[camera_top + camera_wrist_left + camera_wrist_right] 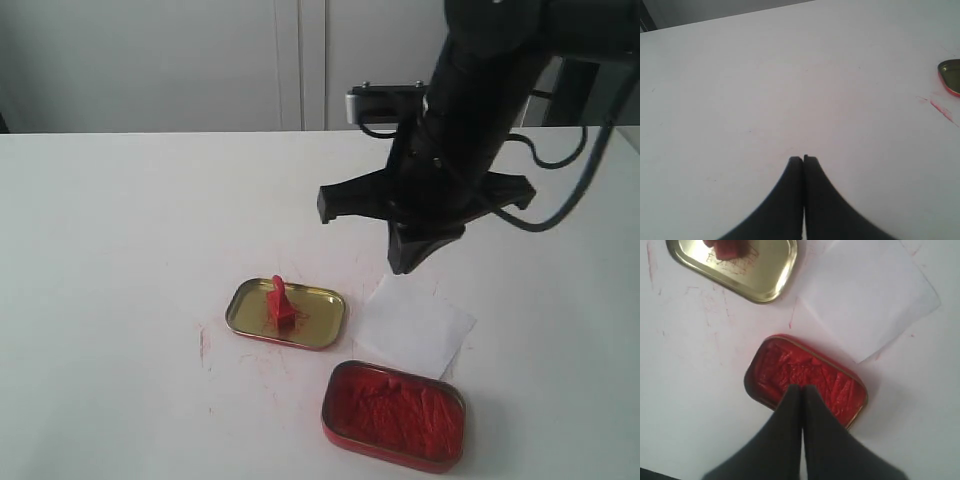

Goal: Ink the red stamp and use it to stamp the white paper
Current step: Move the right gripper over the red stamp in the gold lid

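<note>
Leftward in the exterior view, the white table (pixel 120 250) carries a faint red smear (pixel 203 345) a little below centre-left. The left gripper (pixel 803 159) shows only in its own wrist view: its two black jaws are pressed flat together with nothing between them, above the white tabletop, and a sliver of gold rim and a red streak also show there. Just right of the smear, at lower centre of the exterior view, a gold lid (pixel 322 310) lies open side up. The red stamp (pixel 279 303) stands upright inside it, base down and handle up, a bit left of the lid's middle, with red marks around its foot. Right of the lid, the white paper (pixel 412 325) lies flat on the table, turned so its corners point up and down the frame. Below it, at lower right, sits the ink tin (pixel 385 450), full of rough red paste, its rim just beside the paper's lower corner. The right gripper (pixel 405 262) hangs from the black arm at upper right, tips pointing down above the paper's upper edge, clear of the table. Its wrist view shows its jaws closed on each other and holding nothing, with the ink tin seen past the tips.
</note>
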`<state>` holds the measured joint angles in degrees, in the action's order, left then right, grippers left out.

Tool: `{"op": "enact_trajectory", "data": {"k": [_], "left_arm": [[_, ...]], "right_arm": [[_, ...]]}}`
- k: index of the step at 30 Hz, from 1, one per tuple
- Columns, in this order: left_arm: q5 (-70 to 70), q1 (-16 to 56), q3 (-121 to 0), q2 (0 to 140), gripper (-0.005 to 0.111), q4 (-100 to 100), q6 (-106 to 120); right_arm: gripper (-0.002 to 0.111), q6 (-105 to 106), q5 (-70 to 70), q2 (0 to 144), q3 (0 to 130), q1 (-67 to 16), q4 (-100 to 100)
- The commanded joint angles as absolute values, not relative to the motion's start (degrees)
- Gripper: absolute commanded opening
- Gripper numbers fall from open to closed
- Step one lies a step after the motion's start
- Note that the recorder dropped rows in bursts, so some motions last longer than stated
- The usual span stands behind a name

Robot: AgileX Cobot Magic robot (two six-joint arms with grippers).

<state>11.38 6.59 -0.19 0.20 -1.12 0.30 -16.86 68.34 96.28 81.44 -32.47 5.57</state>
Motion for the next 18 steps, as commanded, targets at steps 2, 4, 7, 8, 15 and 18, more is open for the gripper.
{"op": "enact_trajectory", "data": {"k": [2,4,7,8,15,18], "left_arm": [[11.1,6.4,0.0,0.0,0.000,-1.0,0.5],[11.1,6.4,0.0,0.0,0.000,-1.0,0.5],[11.1,6.4,0.0,0.0,0.000,-1.0,0.5],[11.1,6.4,0.0,0.0,0.000,-1.0,0.5],[11.1,6.4,0.0,0.0,0.000,-1.0,0.5],[11.1,6.4,0.0,0.0,0.000,-1.0,0.5]], "right_arm": [[0.000,-18.0,69.1,100.4,86.0,-35.6,4.3],[0.000,-18.4,69.1,102.1,88.0,-36.8,4.1],[0.000,-18.9,69.1,104.8,90.6,-38.2,4.1],[0.000,-19.2,69.1,105.6,91.4,-38.6,4.0],[0.000,-19.7,69.3,111.0,97.3,-40.7,3.2],[0.000,-19.7,69.3,113.0,99.8,-41.2,3.0]]}}
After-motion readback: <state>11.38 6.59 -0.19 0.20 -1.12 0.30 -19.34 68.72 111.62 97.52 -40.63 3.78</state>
